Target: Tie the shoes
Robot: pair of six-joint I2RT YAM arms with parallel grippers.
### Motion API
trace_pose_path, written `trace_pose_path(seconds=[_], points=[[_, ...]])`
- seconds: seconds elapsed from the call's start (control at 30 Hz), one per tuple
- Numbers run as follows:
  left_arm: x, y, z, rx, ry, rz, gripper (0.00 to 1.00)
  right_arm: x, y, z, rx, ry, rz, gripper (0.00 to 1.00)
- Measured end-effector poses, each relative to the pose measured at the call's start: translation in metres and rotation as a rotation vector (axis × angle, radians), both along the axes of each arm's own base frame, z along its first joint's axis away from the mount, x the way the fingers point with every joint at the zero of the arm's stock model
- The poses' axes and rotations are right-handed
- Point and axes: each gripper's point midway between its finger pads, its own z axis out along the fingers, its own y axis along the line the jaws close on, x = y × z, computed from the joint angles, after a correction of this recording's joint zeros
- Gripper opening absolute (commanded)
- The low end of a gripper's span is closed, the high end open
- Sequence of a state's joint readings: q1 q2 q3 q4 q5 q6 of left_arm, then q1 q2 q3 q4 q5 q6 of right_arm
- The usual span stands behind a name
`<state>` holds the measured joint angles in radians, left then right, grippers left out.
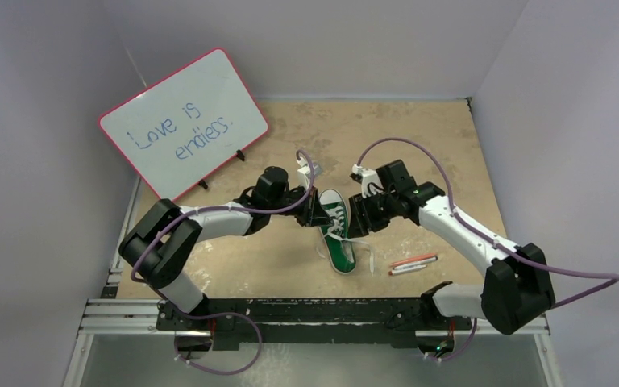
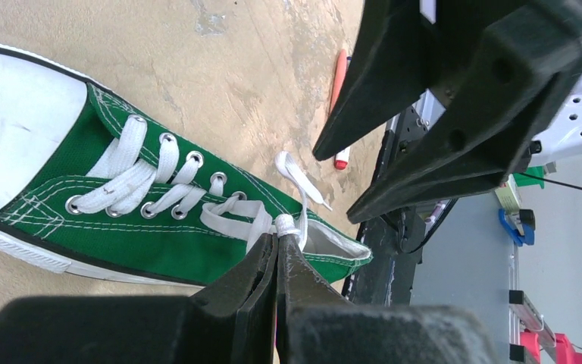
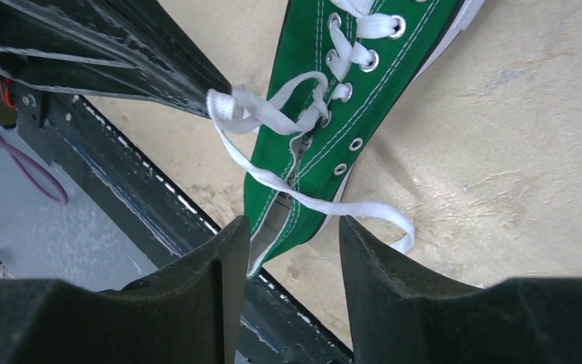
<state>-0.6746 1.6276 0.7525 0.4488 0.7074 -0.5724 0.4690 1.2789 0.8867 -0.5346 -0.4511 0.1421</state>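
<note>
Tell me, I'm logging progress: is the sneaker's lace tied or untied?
Untied. The laces trail loose off the green sneaker with no bow; the left claw is shut on one strand.

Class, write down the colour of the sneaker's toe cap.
White. The toe cap shows best in the left wrist view, against the green canvas.

From above, the left gripper (image 2: 276, 241) and right gripper (image 3: 292, 227) are on either side of the sneaker (image 1: 341, 251), and its laces (image 2: 132, 178) are too thin for you to trace. Your left wrist view cuts the toe cap (image 2: 15, 129) at the left edge; the right wrist view loses the toe past the top.
</note>
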Motion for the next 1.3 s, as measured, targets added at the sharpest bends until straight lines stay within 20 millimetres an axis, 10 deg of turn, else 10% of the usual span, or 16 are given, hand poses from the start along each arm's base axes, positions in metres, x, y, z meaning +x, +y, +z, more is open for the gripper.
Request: trace_pose_path(seconds=[0.6,0.97,1.3], points=[[-0.002,0.002,-0.002,0.012,-0.002,-0.012,0.0,-0.008,0.001,-0.032,0.074,0.149,-0.002,0.37],[-0.002,0.002,0.006,-0.001,-0.018,-0.01,0.0,-0.009,0.002,-0.035,0.085,0.17,0.002,0.0],[-0.004,0.004,0.009,-0.009,-0.018,-0.003,0.0,-0.009,0.003,-0.025,0.097,0.168,-0.001,0.0]])
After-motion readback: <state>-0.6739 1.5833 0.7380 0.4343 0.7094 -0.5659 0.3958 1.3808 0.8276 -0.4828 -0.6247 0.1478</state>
